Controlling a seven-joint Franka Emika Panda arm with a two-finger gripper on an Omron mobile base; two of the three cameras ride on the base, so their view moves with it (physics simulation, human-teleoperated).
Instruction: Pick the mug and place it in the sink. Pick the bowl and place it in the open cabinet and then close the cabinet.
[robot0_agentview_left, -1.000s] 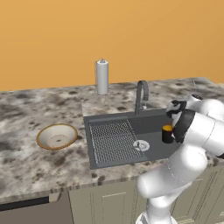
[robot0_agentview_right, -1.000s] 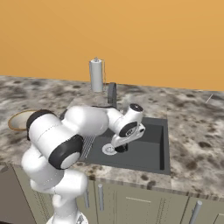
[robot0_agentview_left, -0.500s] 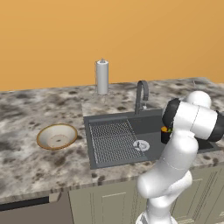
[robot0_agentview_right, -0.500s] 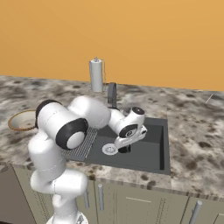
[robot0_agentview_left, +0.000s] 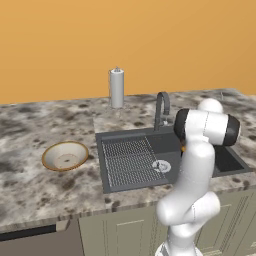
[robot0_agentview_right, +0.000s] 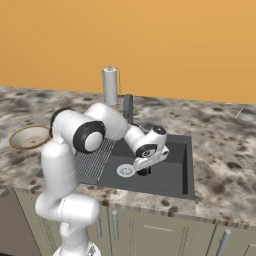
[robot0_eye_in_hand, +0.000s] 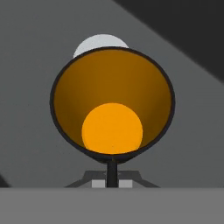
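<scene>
Step in hand is the 1st one: mug (robot0_eye_in_hand: 112, 105) into the sink (robot0_agentview_right: 172, 172). The gripper (robot0_agentview_right: 144, 171) is low inside the basin, just beside the round drain (robot0_agentview_right: 126, 170), and it is closed on the mug. In the hand view the jaws pinch the mug's handle at the near side, and I look straight into its orange inside, w/ the grey sink floor and a piece of the pale drain behind it. Whether the mug already touches the floor, I cannot tell.

Next move, in my judgement: bring the mug down the last bit until it rests on the basin floor, open the jaws, then lift straight up so the handle isn't dragged and the mug doesn't tip. After that comes the bowl (robot0_agentview_left: 65, 155). It lies on the counter (robot0_agentview_left: 30, 190) left of the sink, about midway between the front and back edges, well apart from the arm. Cabinet doors are to see below the counter.

Compared w/ 1 s ago: the elbow has swung up and toward the back of the counter, so it now covers the mug in the left base view, where the mug was visible before. The hand has gone a little lower into the basin. Bowl, tap (robot0_agentview_left: 162, 107) and the paper roll (robot0_agentview_left: 116, 87) at the back edge are unchanged.
</scene>
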